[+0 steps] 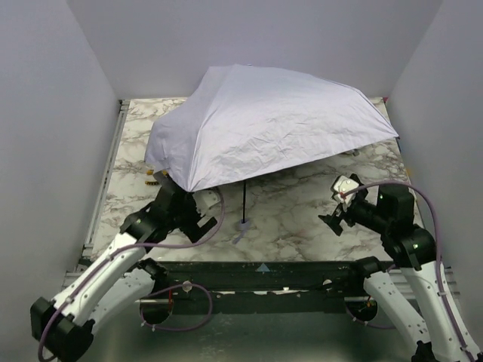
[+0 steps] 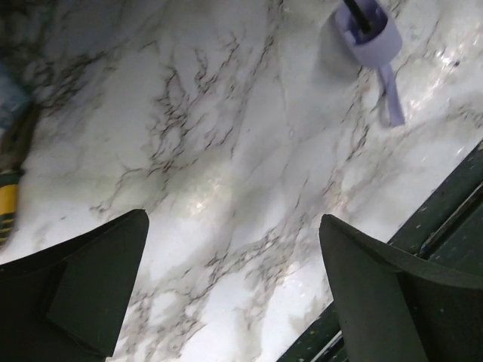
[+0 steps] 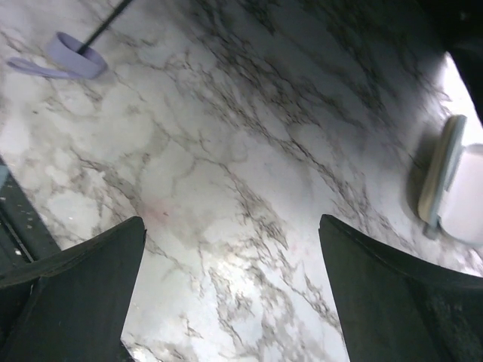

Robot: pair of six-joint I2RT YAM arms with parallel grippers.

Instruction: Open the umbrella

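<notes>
Marble table (image 1: 302, 219) fills the middle of the top view, and the umbrella (image 1: 272, 124) lies across its upper centre, canopy fully spread and tipped so that the pale, creased fabric faces the camera while its lower rim rests on or close to the stone. Judged from that, the opening looks essentially done. Both arms reach in from the bottom corners. The left gripper (image 2: 232, 222) sits at the lower left edge of the canopy with its jaws spread wide over bare marble and nothing between them. The right gripper (image 3: 232, 222), at the lower right and well apart from the canopy, is likewise spread and empty. A thin black shaft (image 1: 245, 200) runs down from under the fabric to a small pale handle (image 1: 243, 224) at the lower centre, with a loop strap (image 2: 391, 94) trailing from it onto the table. The whole thing is probably light and top-heavy: soft fabric that gives no firm purchase, slender ribs that could bend, and a broad canopy likely to roll on its rim if nudged. The handle seems the soundest place to take hold, the shaft being narrow and likely slick. A small cream object (image 3: 453, 177) lies near the right gripper, and a yellow-tipped item (image 2: 7, 204) near the left.
</notes>
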